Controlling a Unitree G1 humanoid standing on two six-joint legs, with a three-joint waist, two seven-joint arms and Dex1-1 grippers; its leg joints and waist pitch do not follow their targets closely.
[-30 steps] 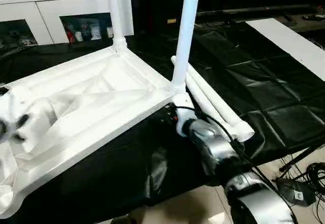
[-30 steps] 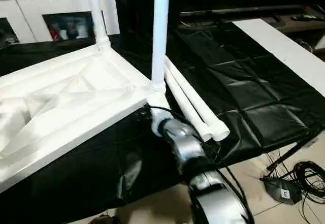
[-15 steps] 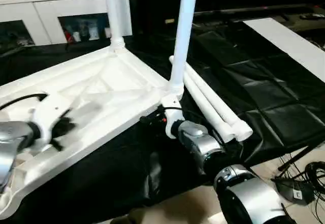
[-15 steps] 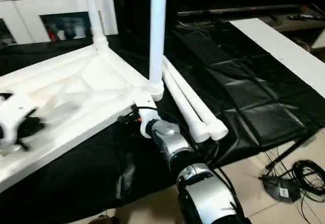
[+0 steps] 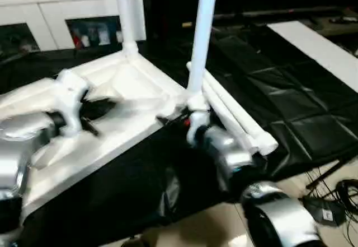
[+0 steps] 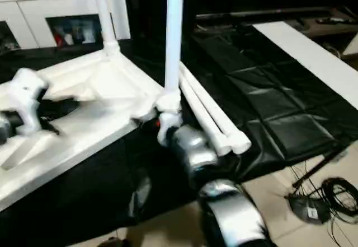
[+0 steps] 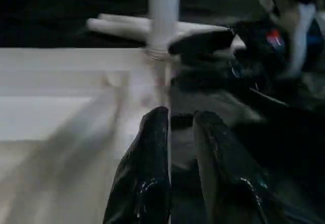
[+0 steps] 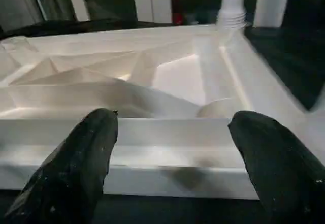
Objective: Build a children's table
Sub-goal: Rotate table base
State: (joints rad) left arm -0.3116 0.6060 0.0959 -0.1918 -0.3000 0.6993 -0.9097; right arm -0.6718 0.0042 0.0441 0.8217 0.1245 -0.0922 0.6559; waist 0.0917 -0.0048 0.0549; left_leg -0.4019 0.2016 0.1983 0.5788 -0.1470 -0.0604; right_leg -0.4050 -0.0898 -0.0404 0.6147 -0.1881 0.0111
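Tabletop (image 5: pixel 120 98) upside down on bench (image 5: pixel 291 90) draped in black sheeting, ribbed X-braced underside facing up. Two legs socketed upright: far-corner leg (image 5: pixel 124 12) and near-corner leg (image 5: pixel 201 34), both running out of the top of the head views. Two loose legs (image 5: pixel 238 115) lying side by side on the black sheet just beside the near-corner socket, touching each other, open ends toward the bench's front edge. Left end effector (image 7: pixel 180 127) hovering over the ribbed underside, black fingers (image 7: pixel 147 183) close together with a narrow gap, gripping nothing, pointed toward the near-corner leg (image 7: pixel 162 16). Left forearm (image 5: pixel 22 140) silver, coming in from the left over the tabletop. Right end effector (image 8: pixel 172 127) at the tabletop's long side rim near the near-corner socket, fingers (image 8: pixel 76 163) spread wide, rim (image 8: pixel 152 153) lying between them, contact with the rim hard to tell; nothing clamped. Right arm (image 5: pixel 229 157) reaching up from bottom right, wrist just beneath the socketed corner. White cabinet (image 5: pixel 61 12) with glass doors behind the bench. Cables (image 5: pixel 347 194) on the floor at lower right.
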